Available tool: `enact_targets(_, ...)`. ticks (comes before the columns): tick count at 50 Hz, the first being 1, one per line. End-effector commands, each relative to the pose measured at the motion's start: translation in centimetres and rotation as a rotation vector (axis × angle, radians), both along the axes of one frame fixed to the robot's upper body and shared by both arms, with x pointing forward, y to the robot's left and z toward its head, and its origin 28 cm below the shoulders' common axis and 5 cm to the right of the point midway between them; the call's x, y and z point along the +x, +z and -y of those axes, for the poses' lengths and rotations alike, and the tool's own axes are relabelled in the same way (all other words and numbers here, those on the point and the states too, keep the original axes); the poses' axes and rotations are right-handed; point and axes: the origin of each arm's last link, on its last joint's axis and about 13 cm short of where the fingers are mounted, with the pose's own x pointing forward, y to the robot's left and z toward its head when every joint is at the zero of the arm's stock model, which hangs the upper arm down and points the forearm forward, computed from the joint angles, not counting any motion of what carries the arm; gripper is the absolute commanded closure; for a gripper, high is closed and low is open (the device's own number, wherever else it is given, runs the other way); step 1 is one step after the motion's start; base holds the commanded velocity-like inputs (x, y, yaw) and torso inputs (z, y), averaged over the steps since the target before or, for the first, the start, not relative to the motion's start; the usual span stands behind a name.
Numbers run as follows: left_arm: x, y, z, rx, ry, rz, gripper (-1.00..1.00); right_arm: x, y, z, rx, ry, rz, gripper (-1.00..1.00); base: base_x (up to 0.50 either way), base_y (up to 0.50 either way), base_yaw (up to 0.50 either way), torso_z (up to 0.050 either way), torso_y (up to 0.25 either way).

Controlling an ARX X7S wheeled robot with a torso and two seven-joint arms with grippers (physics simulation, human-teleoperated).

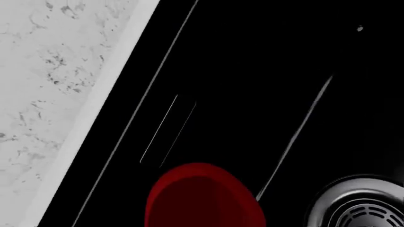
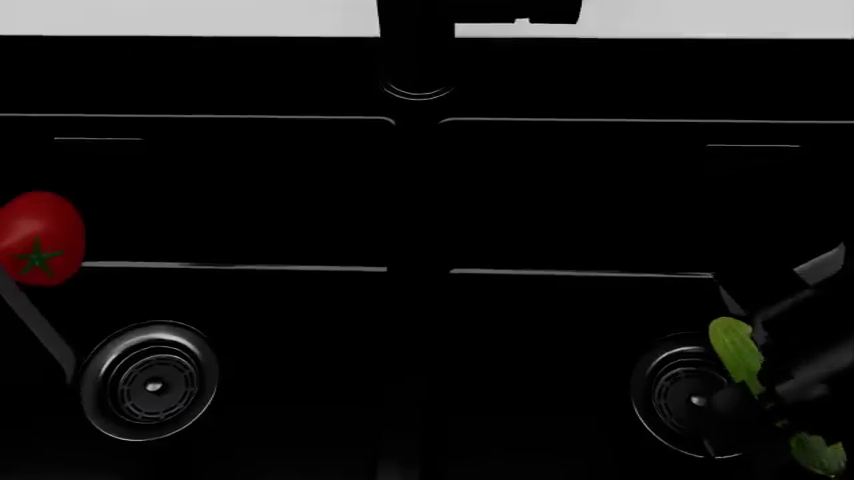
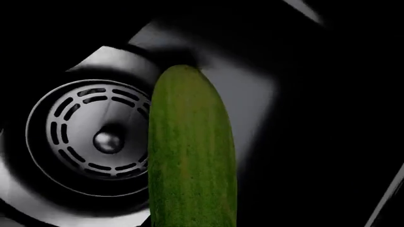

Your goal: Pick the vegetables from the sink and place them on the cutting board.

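Vegetables in our sink (image 2: 414,200), one per basin: the tomato (image 2: 40,238) is at the far left of the left basin, close under our left wrist camera, stem star facing up and forward; the cucumber (image 2: 737,352) lies in the right basin beside the drain (image 2: 678,392), its long axis slanting from near right to far left, tip pointing away from us. Our right gripper (image 2: 787,385) straddles its middle and appears clamped on it, though dark jaws blur that reading; the left gripper can't be made out clearly, so we cannot tell its state
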Motion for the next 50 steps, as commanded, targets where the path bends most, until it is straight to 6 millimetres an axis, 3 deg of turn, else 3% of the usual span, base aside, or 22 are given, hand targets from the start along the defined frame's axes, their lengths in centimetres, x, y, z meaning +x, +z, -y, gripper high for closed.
enact_targets(1,-0.2,0.6,0.3,-0.135,0.002,0.050,1.00,-3.9,2.5,-0.7,-0.050,0.118,0.130,1.00,0.00,0.00,0.00,0.000,0.250)
enact_targets(11,-0.5,0.8,0.6,-0.160,0.083,0.199,1.00,-8.4,9.1,-2.0,-0.091,0.134,0.396,1.00,0.00,0.00,0.00,0.000,0.250)
enact_targets(17,-0.4,0.6,0.7,-0.250,0.109,0.189,1.00,-10.5,11.7,-2.6,-0.111,0.127,0.568,1.00,-0.01,0.00,0.00,0.000,0.250)
enact_targets(23,-0.4,0.4,0.8,-0.308,0.121,0.206,1.00,-11.7,12.3,-3.3,-0.107,0.113,0.659,1.00,-0.01,0.00,0.00,0.000,0.250)
enact_targets(27,-0.3,0.6,1.5,-0.346,0.157,0.266,1.00,-11.8,11.1,-4.4,-0.074,0.127,0.709,1.00,0.00,0.00,0.00,0.000,0.250)
enact_targets(31,-0.6,0.5,2.2,-0.388,0.186,0.308,1.00,-12.5,11.3,-4.8,-0.071,0.116,0.761,1.00,0.00,0.00,0.00,0.000,0.250)
enact_targets(38,-1.4,0.6,2.6,-0.424,0.223,0.309,1.00,-14.1,11.2,-5.0,-0.065,0.093,0.816,1.00,-0.48,0.00,0.00,0.000,0.250)
enact_targets(50,-1.6,0.5,4.0,-0.505,0.220,0.304,1.00,-14.5,10.0,-5.6,-0.017,0.089,0.847,1.00,-0.50,0.00,0.00,0.000,0.250)
